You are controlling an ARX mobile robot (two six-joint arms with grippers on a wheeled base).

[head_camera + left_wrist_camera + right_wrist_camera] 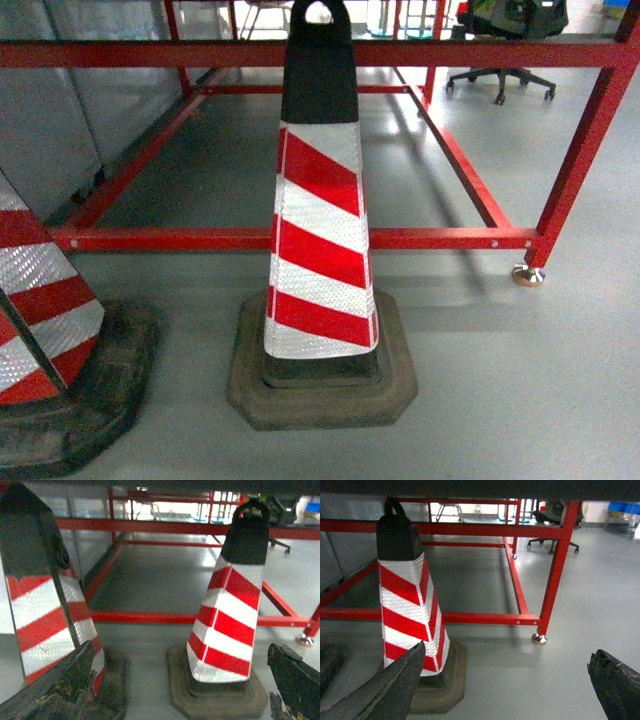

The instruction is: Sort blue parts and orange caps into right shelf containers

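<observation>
No blue parts or orange caps show in any view. Both wrist views look low across a grey floor. My left gripper (180, 650) is open, with its dark worn fingers (62, 690) wide apart at the bottom corners and nothing between them. My right gripper (507, 650) is open too, its fingers (385, 690) spread equally wide over bare floor and empty. Neither gripper appears in the head view.
A red-and-white striped traffic cone (320, 230) on a dark rubber base stands straight ahead. A second cone (45, 320) is at the left. Behind them runs a red steel frame (300, 238) with a levelling foot (527, 275). An office chair (505, 45) stands far back.
</observation>
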